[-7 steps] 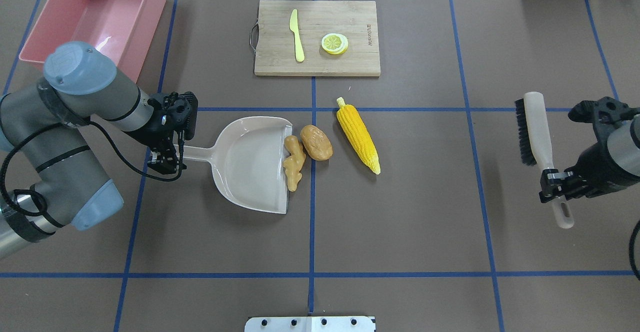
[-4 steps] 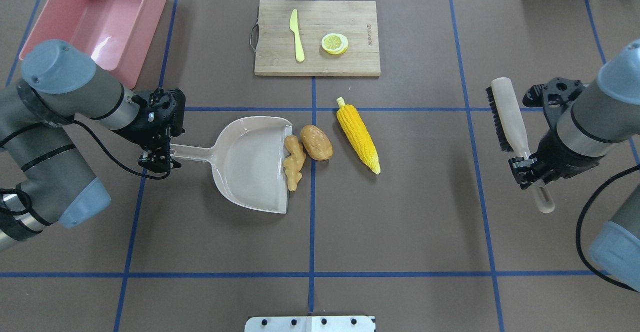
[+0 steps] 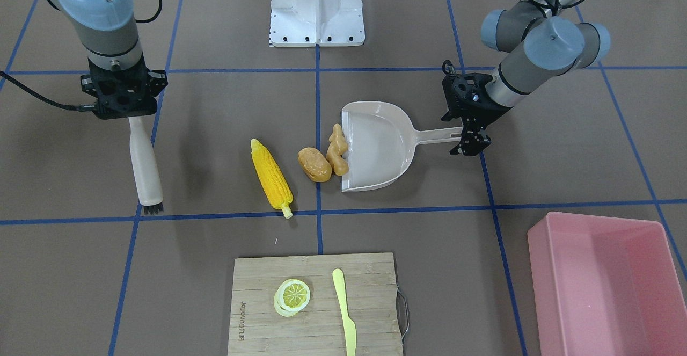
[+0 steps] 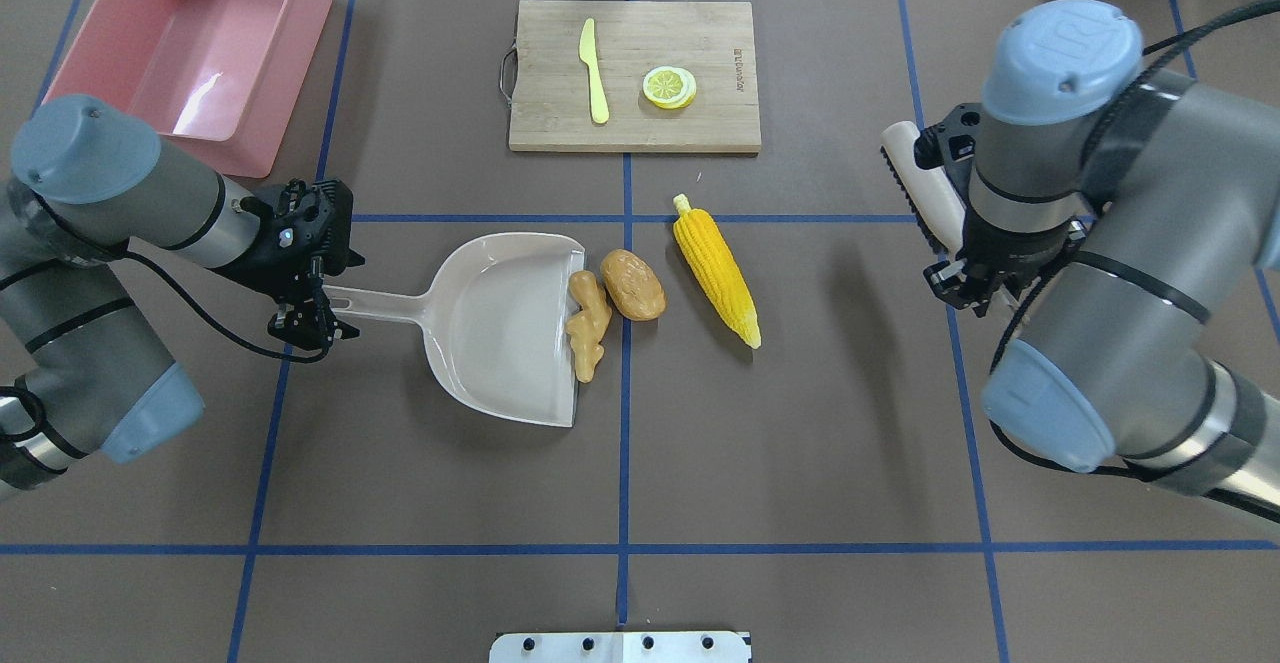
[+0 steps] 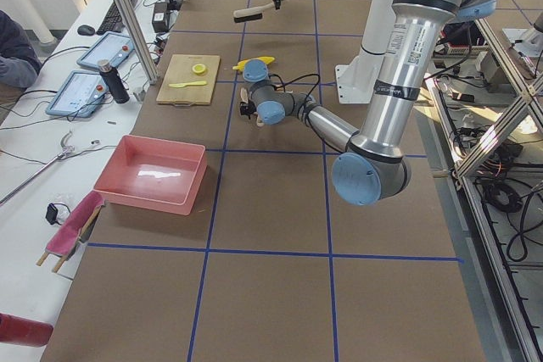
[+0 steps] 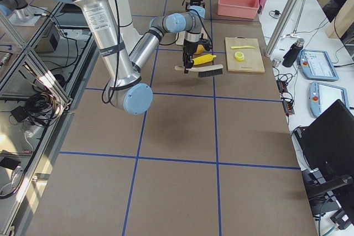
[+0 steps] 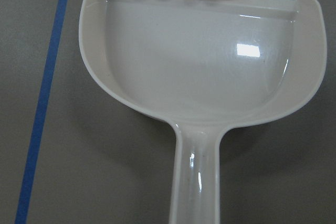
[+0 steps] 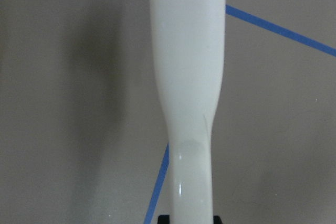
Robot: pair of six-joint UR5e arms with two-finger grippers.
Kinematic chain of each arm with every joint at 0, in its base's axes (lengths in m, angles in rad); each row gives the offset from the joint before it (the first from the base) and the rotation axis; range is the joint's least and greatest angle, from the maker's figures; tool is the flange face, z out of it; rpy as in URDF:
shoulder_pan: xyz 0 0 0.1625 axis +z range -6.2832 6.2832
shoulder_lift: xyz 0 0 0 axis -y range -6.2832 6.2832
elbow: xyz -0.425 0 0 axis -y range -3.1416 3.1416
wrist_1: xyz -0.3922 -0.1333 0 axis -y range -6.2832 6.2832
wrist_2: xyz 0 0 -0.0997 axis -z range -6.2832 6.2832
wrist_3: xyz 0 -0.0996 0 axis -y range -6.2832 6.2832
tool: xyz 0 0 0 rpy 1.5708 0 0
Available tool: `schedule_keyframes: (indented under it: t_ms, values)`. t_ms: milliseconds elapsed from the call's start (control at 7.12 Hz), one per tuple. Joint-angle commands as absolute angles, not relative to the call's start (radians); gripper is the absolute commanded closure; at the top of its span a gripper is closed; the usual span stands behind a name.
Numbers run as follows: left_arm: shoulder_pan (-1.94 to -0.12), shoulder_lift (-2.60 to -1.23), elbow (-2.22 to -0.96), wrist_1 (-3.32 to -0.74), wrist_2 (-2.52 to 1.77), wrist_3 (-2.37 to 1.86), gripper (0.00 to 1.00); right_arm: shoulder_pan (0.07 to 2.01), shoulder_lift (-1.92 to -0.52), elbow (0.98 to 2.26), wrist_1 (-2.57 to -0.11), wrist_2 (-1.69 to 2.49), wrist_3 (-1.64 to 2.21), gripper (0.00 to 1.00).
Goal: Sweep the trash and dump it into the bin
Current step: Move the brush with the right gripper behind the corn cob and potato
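Note:
The yellow corn cob (image 4: 715,281) (image 3: 272,180) lies right of centre. The brown potato (image 4: 632,285) (image 3: 314,164) touches the tan ginger (image 4: 588,325) (image 3: 337,151), which rests on the open lip of the beige dustpan (image 4: 500,328) (image 3: 378,146) (image 7: 205,66). My left gripper (image 4: 303,323) (image 3: 468,142) is open, with its jaws on either side of the dustpan handle's end. My right gripper (image 4: 965,288) (image 3: 126,110) is shut on the white brush (image 4: 925,193) (image 3: 145,168) (image 8: 189,77), well right of the corn. The pink bin (image 4: 190,43) (image 3: 606,281) stands empty at the far left.
A wooden cutting board (image 4: 560,128) (image 3: 257,291) at the far middle carries a pale knife (image 4: 594,68) and a lemon slice (image 4: 669,86). Blue tape lines cross the brown table. The robot's white base plate (image 4: 620,646) is at the near edge.
My right arm has swung in from the right edge towards the centre, carrying the brush. My left gripper has slid back along the dustpan handle towards its end. The dustpan and trash have not moved.

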State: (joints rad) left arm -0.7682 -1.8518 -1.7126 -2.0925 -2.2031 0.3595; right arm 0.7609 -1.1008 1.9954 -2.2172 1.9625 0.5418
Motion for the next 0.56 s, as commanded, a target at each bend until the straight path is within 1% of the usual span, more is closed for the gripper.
schedule_keyframes:
  t_ms: [0, 141, 422]
  values:
    - [-0.769, -1.858, -1.704, -2.137, -2.198, 0.335, 0.13, 0.73, -0.987, 1.881, -2.24, 1.921, 0.538, 1.0]
    - [-0.769, -1.853, -1.698, -2.141, -2.198, 0.334, 0.13, 0.671, -0.974, 1.858, -2.238, 1.887, 0.57, 1.0]
    - [-0.767, -1.848, -1.695, -2.151, -2.198, 0.334, 0.13, 0.615, -0.937, 1.809, -2.224, 1.871, 0.633, 1.0]
